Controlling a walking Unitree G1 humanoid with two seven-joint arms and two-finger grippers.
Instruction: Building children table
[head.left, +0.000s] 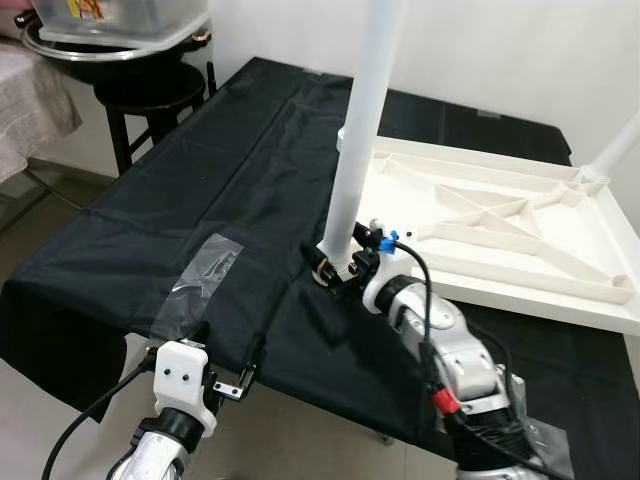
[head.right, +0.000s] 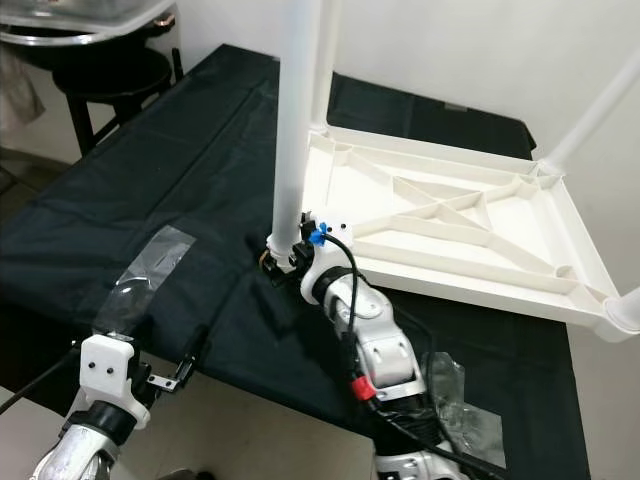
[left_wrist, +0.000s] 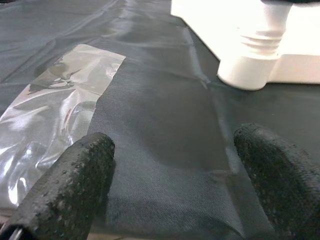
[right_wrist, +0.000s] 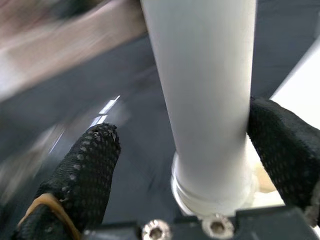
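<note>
A: Where is the right gripper sitting?

B: It is reaching over the black cloth to the bottom end of a white table leg. The leg is standing upright between its black fingers. In the right wrist view one finger is pressing against the leg's side, while the other is standing a little off it, so I cannot tell whether the grip is closing firmly.

A: And the leg itself?

B: Its lower end is above the cloth, just beside the near left corner of the white tabletop. The tabletop is lying upside down, its ribbed underside facing up. Another leg is rising from its far right corner, and a third is standing at the far left corner, just behind the held one.

A: What is the left gripper doing?

B: It is hanging low at the near edge of the cloth, fingers spread apart with nothing between them. The left wrist view is looking across the cloth past a strip of clear tape toward a white threaded leg end at the tabletop's corner.

A: Anything further out?

B: A dark stool is standing at the far left, carrying a clear plastic bin. A crumpled clear wrapper is lying on the cloth near the right arm.
</note>
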